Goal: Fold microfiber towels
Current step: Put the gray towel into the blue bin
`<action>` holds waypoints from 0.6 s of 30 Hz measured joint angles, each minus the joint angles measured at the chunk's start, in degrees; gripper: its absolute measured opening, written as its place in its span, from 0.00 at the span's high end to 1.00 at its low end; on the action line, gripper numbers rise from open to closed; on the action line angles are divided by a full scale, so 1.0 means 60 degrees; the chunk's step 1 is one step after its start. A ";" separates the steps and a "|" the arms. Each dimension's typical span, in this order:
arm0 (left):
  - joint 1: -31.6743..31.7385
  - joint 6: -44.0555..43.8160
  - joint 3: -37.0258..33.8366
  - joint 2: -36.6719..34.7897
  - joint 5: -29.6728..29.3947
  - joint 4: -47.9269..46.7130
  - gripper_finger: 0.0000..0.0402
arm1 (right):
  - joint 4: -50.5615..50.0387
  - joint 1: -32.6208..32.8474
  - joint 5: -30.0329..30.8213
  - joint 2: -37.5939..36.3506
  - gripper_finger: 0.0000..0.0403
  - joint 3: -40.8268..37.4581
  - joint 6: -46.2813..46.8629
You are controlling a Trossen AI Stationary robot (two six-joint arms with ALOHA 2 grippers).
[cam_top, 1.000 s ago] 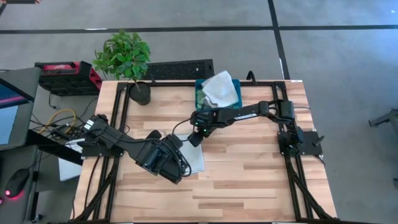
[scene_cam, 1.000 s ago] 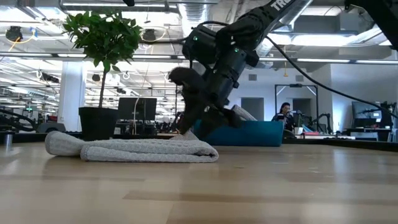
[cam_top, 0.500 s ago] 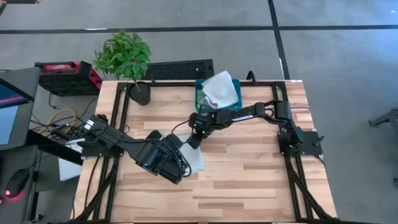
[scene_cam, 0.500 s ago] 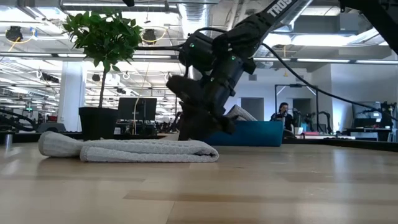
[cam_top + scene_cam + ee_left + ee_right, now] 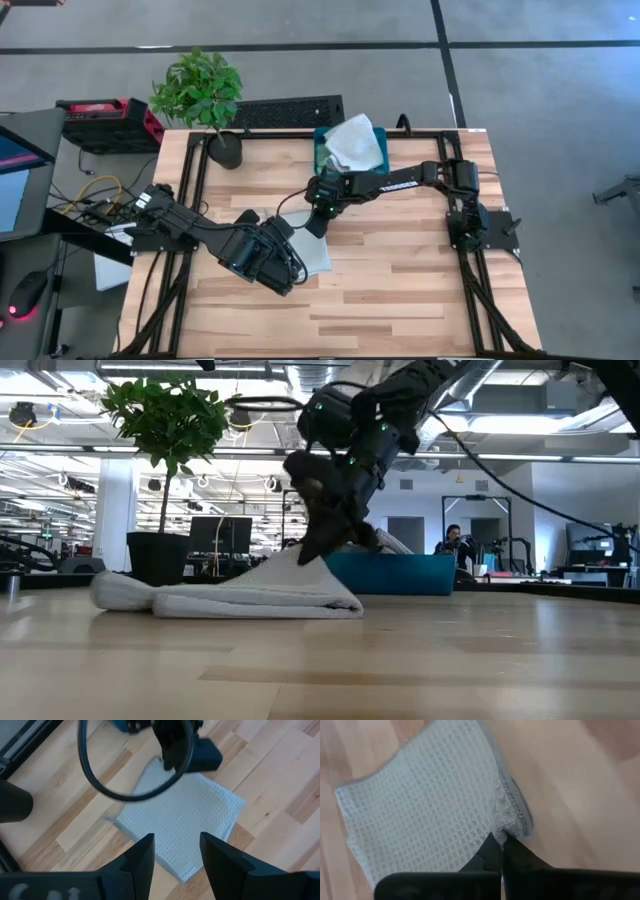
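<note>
Towel (image 5: 312, 250) lay mid-table, one corner pinched tight and lifted by right gripper (image 5: 502, 844), near the teal bin (image 5: 322, 150) holding more cloths (image 5: 352, 142). Hovered above the towel: left gripper (image 5: 175, 851), fingers apart, nothing held.

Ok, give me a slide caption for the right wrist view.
Right end effector shut on a corner of the pale waffle-weave towel, lifting it off the wooden table.
</note>
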 joint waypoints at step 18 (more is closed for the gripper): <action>0.0000 0.0040 0.0000 0.0000 0.0007 0.0000 0.62 | -0.2066 -0.2127 0.2203 -0.2298 0.98 0.0015 -0.1504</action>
